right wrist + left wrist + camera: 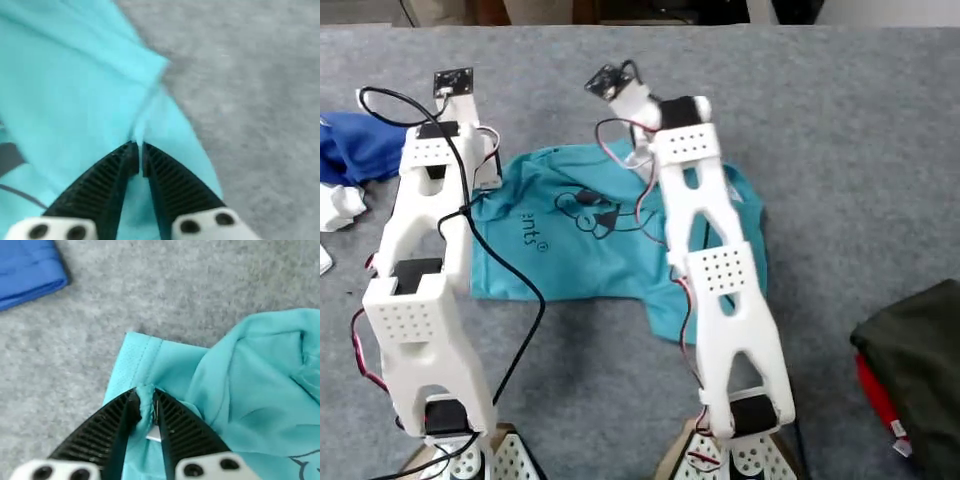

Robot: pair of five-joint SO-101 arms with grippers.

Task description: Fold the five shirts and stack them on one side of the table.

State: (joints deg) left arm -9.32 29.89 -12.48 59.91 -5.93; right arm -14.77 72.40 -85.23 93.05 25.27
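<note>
While the teal shirt point(582, 250) lay spread out with a blue shirt point(360, 148) off at 10 o'clock, left gripper point(146, 401) and right gripper point(138, 151) were both pinched tight on teal fabric.

thin matt teal cloth shirt point(572, 262), ribbed black plastic left tool point(146, 401), rough grey felt table point(840, 150)

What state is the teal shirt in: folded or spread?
Mostly spread, not folded: the teal printed shirt lies print-up on the grey felt table, left gripper and right gripper pinching its edges.
</note>
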